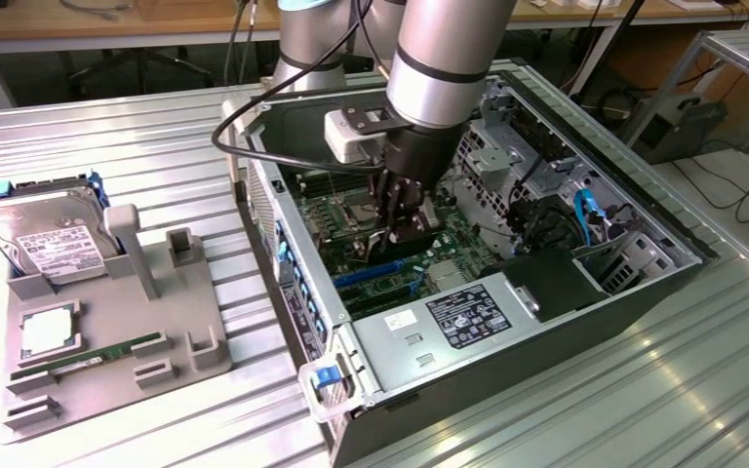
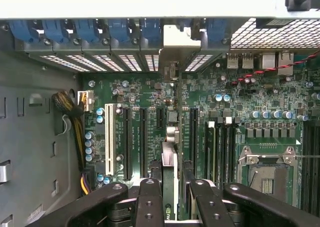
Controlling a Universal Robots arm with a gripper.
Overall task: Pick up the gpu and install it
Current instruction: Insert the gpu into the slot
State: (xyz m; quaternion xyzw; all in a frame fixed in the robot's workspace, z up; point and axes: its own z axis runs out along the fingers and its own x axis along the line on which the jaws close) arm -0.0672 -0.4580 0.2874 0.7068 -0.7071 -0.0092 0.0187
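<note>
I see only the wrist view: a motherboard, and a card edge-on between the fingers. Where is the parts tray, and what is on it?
Observer: The grey tray sits outside the computer case, at the exterior view's left. A hard drive stands upright in it.
Operator: Is a RAM stick there too?
Observer: Yes, a green RAM stick lies flat in the tray, near a square processor chip.
Operator: How deep is the gripper?
Observer: The gripper is down inside the open case, holding the gpu close over the motherboard. I cannot tell if it is seated.
</note>
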